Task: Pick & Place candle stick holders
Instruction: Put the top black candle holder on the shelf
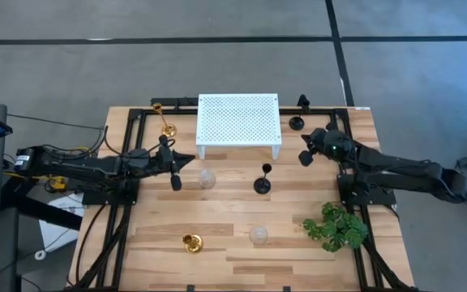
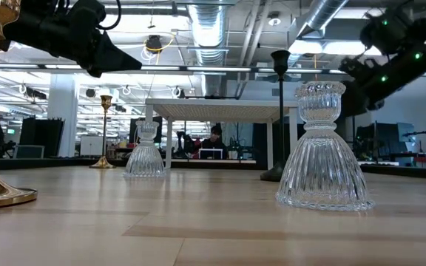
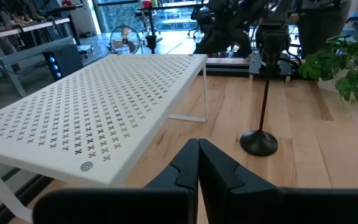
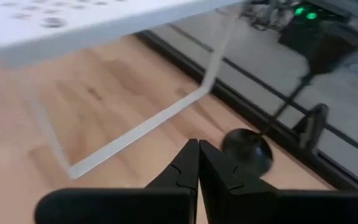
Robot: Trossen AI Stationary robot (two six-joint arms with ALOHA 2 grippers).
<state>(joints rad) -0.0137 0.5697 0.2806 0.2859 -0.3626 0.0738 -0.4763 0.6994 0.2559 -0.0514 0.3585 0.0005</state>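
Observation:
Six candle stick holders stand upright on their round bases on the wooden table. A tall gold one and a black one flank the white perforated platform. A tall-stemmed black one and a clear glass one stand in front of it. A tall gold one and a second glass one stand nearer the front. My left gripper is shut and empty, left of the platform's front. My right gripper is shut and empty, right of the platform.
A green leafy plant sits near the table's right edge. Black frame rails run along both sides of the table. The platform stands on thin white legs. In the low view a glass holder stands closest.

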